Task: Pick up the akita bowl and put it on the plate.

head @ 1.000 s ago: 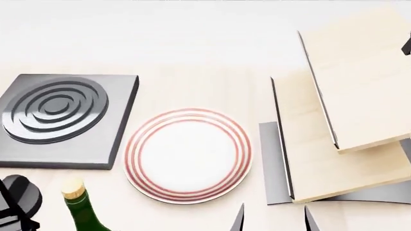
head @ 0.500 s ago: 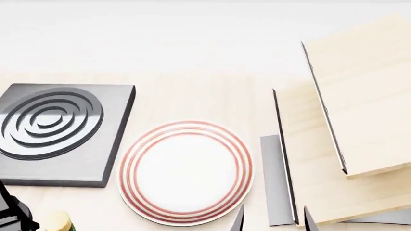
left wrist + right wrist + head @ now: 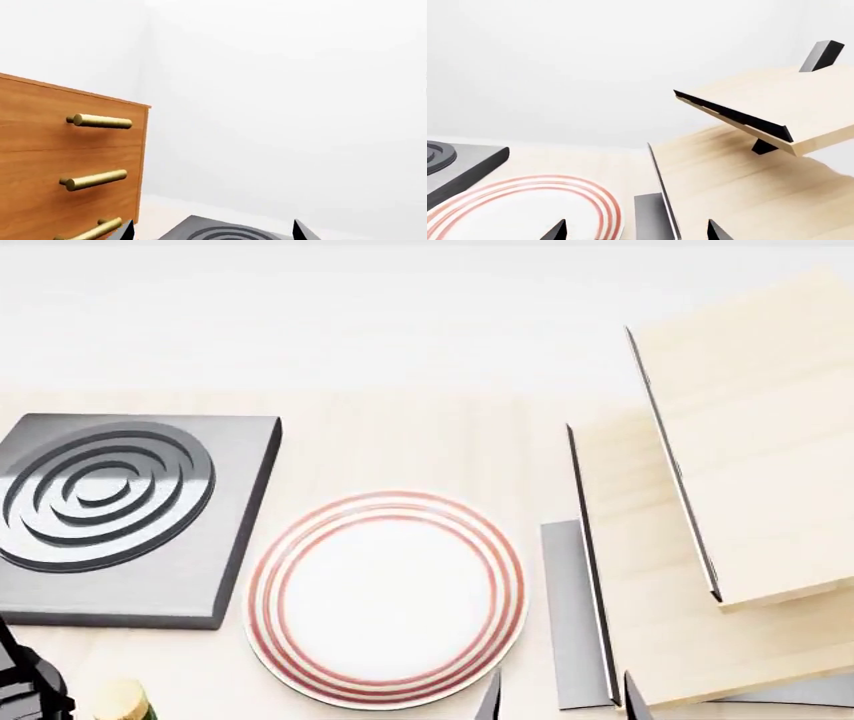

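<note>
Just left of the right gripper (image 3: 558, 698), open and empty at bottom centre, lies the plate (image 3: 387, 597); no bowl shows.

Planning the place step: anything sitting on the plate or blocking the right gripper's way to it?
Nothing visible. The plate is bare, and the right gripper sits open at its near-right edge with no object between. The akita bowl shows in no view.
</note>
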Robot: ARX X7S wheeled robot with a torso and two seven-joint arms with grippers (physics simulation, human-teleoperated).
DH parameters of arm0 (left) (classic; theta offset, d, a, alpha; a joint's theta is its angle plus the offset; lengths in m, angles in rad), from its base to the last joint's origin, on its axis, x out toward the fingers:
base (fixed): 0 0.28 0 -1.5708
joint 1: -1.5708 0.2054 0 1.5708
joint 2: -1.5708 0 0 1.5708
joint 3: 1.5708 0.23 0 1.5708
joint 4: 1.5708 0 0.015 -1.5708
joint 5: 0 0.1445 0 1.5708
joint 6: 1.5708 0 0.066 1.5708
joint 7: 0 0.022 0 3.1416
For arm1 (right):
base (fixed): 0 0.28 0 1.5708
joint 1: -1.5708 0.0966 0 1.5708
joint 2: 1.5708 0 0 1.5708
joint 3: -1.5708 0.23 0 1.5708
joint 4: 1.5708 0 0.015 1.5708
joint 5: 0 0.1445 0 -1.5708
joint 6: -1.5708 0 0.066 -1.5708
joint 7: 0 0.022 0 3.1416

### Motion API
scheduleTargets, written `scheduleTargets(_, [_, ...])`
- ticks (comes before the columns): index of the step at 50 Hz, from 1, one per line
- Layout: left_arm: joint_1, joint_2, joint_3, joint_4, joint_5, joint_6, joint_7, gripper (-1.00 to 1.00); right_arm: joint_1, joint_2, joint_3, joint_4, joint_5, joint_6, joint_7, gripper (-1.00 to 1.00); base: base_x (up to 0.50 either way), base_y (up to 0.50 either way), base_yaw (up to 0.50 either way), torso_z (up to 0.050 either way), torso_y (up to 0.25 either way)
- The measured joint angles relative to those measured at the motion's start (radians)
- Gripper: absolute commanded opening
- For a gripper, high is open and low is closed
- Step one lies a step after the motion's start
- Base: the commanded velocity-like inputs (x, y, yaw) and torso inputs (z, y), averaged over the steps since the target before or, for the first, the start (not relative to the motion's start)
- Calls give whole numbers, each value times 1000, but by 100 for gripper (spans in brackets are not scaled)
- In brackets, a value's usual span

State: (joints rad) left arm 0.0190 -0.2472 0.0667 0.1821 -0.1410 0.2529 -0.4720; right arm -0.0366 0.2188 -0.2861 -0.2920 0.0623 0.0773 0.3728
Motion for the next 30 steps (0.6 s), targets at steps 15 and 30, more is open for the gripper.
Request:
scheduleTargets(15, [12,-90,-34,165,48,-153,-12,100,11,2,-28,6,-8,9,2,100,0,0,0,0,0])
scheduleTargets(30, [76,-210,-163,357,45,-344,-17,100,19,6,-44,7,-6,14,6,100,0,0,0,0,0])
